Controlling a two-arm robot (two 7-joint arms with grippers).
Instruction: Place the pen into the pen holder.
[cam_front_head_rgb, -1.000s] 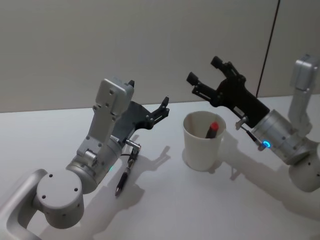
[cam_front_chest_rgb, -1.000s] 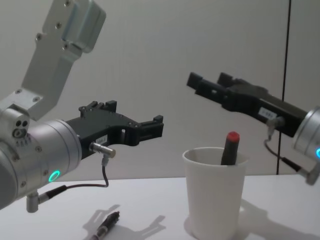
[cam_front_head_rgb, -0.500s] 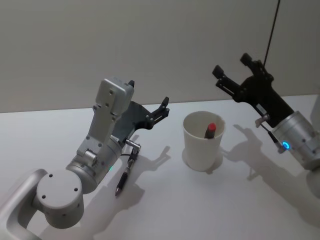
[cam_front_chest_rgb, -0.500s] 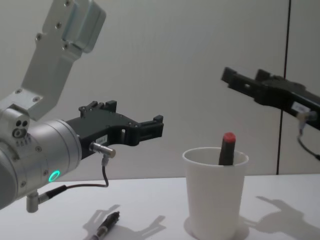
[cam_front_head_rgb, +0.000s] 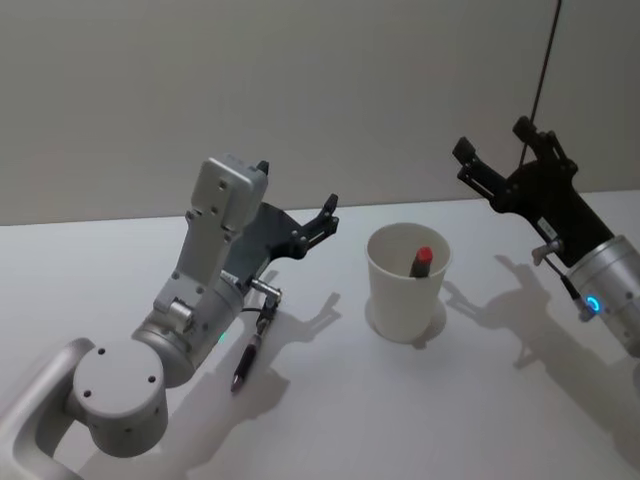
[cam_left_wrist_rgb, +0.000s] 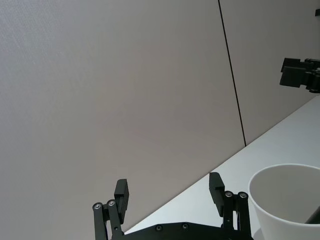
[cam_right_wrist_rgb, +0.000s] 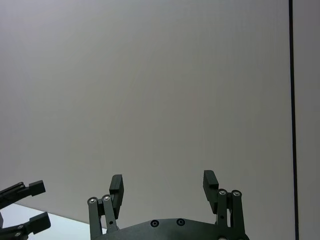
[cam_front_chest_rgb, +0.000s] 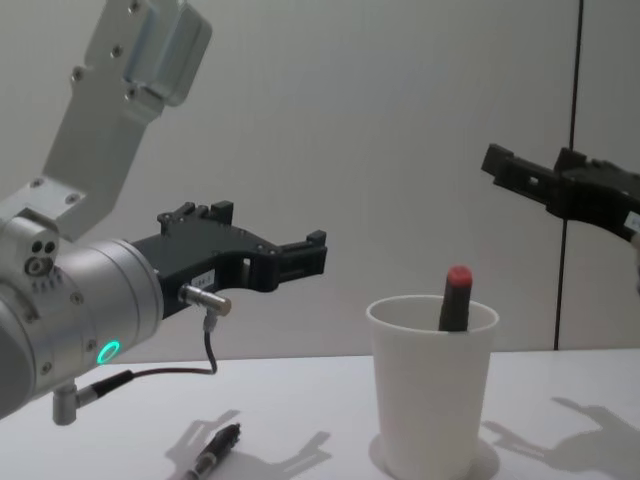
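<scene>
The right claw (cam_front_head_rgb: 492, 142) is held high, its fingers spread wide with nothing between them. The pen holder (cam_front_head_rgb: 405, 290) stands on the worktop (cam_front_head_rgb: 420, 420) below that claw and to the robot's left of it, well apart. A red-tipped pen (cam_front_head_rgb: 422, 260) is seen leaning inside, its tip above the rim, so the placing step is judged done for this pen. The left claw (cam_front_head_rgb: 329, 214) is likewise spread wide and empty, raised beside the holder. Below it, nearer the robot's body, a second, dark pen (cam_front_head_rgb: 247, 360) lies flat on the worktop. If that one is wanted, the left claw must be lowered and its fingers set across the barrel.
</scene>
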